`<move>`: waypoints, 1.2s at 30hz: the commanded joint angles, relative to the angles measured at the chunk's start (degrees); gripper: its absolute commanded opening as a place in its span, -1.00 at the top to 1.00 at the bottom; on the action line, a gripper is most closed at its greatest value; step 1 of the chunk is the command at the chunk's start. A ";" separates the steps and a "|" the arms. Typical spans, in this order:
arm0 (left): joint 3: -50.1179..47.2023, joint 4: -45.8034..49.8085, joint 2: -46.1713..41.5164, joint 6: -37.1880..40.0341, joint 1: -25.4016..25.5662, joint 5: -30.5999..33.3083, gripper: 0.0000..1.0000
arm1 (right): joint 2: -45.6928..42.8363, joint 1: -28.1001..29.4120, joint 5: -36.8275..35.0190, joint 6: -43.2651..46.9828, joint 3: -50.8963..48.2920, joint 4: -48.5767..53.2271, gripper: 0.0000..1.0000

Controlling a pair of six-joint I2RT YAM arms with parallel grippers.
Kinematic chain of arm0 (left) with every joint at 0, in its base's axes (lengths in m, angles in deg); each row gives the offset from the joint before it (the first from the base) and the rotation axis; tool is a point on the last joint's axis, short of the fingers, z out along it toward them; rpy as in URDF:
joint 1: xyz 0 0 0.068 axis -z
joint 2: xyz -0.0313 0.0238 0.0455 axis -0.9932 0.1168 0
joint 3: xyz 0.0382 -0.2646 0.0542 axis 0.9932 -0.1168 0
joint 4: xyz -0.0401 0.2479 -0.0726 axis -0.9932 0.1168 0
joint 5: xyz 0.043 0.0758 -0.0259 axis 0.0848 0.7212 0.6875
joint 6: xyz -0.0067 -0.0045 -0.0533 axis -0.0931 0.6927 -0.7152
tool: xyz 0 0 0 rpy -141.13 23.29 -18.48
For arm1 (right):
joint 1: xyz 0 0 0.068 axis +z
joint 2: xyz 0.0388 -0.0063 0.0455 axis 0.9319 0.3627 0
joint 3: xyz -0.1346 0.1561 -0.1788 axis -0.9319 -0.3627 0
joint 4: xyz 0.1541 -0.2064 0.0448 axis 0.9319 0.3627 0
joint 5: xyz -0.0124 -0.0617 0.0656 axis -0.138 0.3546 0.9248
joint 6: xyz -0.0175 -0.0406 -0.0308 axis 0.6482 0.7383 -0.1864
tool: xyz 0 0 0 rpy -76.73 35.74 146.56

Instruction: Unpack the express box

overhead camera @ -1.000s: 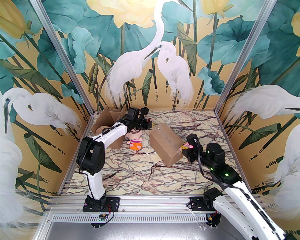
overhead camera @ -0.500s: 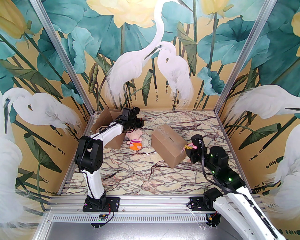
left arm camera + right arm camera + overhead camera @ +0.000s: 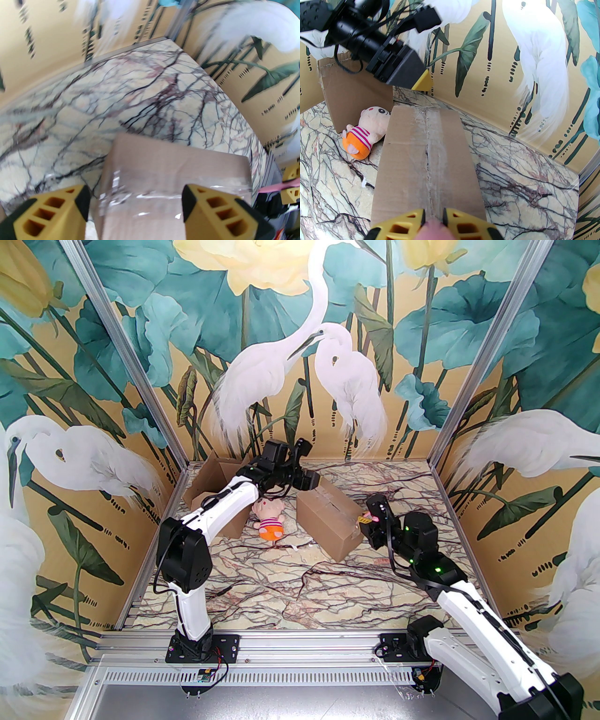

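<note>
Centre of the top view: the express box (image 3: 328, 521) is seen lying flat on the marble table (image 3: 281, 587), flaps shut, with clear tape (image 3: 429, 150) run along the top seam.
Left gripper (image 3: 136, 204): held over the box's far end, just up and left of the box in the top view; fingers are spread apart with nothing between them.
Right gripper (image 3: 433, 219): placed at the box's near end, at the bottom centre of its wrist view; fingers are clamped on a pink tool (image 3: 431, 230), probably a cutter, lined up with the seam.
Left of the box: a plush doll (image 3: 269, 521) is laid on the table beside an opened carton (image 3: 215, 483).
Step in hand: judged to be the slitting of the tape; the box is not yet opened.
Next move: the far end is probably to be steadied by the left fingers while the pink tool is drawn along the seam. A straight, shallow pass is called for, so that the box is not pushed aside.
</note>
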 commanded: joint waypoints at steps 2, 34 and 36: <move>3.62 5.63 5.95 4.79 0.89 1.34 -0.44 | 1.24 -0.40 1.82 3.09 2.91 -3.93 1.00; -10.44 -0.70 -2.26 -4.43 0.62 14.56 -0.60 | 3.71 -8.13 -10.94 -23.39 0.30 -25.38 1.00; -11.04 -2.68 -4.76 -0.09 1.42 14.29 -0.92 | 2.01 -9.50 -13.55 -30.14 -0.33 -21.77 1.00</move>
